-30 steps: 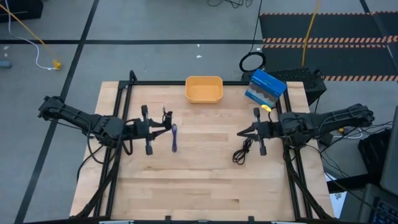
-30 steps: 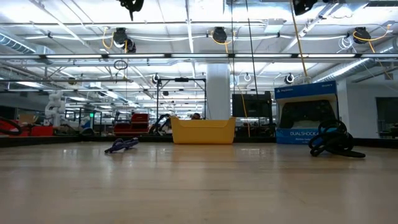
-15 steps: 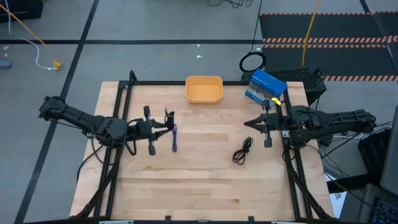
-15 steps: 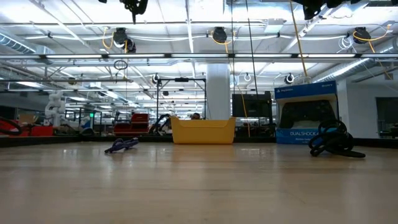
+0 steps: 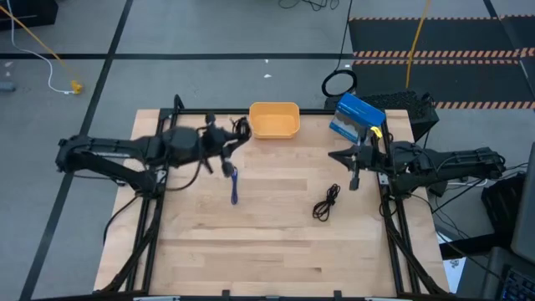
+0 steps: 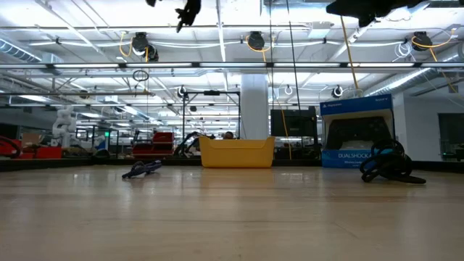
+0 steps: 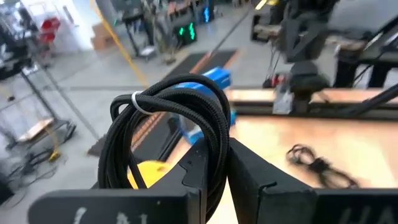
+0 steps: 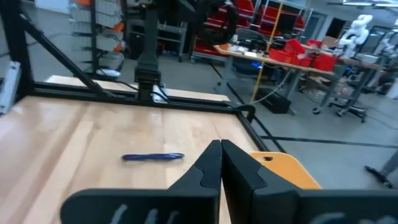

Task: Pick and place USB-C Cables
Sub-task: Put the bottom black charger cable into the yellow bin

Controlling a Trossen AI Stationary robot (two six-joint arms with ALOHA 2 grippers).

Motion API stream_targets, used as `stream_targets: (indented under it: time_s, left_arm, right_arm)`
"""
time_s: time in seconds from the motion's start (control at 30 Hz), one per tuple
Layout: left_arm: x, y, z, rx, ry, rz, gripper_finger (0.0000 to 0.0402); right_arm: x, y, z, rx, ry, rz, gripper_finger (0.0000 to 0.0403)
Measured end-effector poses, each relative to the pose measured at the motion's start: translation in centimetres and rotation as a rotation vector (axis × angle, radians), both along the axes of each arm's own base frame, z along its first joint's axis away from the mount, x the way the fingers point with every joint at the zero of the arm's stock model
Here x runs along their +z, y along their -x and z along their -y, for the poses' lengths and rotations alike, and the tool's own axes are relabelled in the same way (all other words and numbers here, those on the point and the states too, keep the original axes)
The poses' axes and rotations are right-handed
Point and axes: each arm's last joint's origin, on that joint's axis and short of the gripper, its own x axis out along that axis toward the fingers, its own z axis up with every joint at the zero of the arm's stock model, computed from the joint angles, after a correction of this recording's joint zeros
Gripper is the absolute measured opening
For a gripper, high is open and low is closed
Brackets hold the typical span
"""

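Camera set-up: four views.
High looks straight down; low looks level across the worktop (image 5: 276,226); both show the yellow bin (image 5: 274,119).

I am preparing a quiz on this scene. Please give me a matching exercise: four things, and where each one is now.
Things:
1. coiled black cable
2. purple-blue cable
3. loose black cable
4. yellow bin

Places:
A. table's far edge
B. on the table, near the right gripper
C. in the left gripper
D. on the table, left of middle

Pairs: 1-C, 2-D, 3-B, 4-A
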Motion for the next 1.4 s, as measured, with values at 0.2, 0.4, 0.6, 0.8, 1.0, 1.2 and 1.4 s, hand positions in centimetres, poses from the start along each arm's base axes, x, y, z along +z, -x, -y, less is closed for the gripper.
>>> stream_targets:
  time_s: [0.2,0.4,0.6,0.8,1.0,1.2,1.4]
  left_arm:
    - [3.2,-2.5,-3.3,0.057,0.031,-0.15,0.0046]
    - [4.9,-4.6,-6.9,0.149,0.074,-0.303,0.0046]
    - [4.2,-6.5,-10.7,0.231,0.103,-0.461,0.0046]
    - [1.1,-8.4,-14.6,0.209,0.148,-0.604,0.0046]
    - [-3.9,-10.6,-17.6,0.193,0.177,-0.76,0.0046]
    - [-9.0,-12.1,-20.5,0.195,0.206,-0.887,0.0046]
    - [-12.6,-13.1,-21.7,0.195,0.237,-0.953,0.0046]
  right_arm:
    - [-0.2,0.0,0.0,-0.001,0.012,-0.024,0.0]
    - [-0.2,0.0,0.0,-0.002,0.012,-0.023,0.0]
    - [-0.5,0.1,0.0,-0.001,0.014,-0.05,0.0]
    - [-0.6,0.1,0.0,-0.001,0.015,-0.068,0.0]
    - [-0.8,0.1,0.0,-0.001,0.016,-0.085,0.0]
    - [-1.2,0.2,0.0,0.0,0.019,-0.125,0.0]
    - [-1.2,0.2,0.0,0.0,0.02,-0.133,0.0]
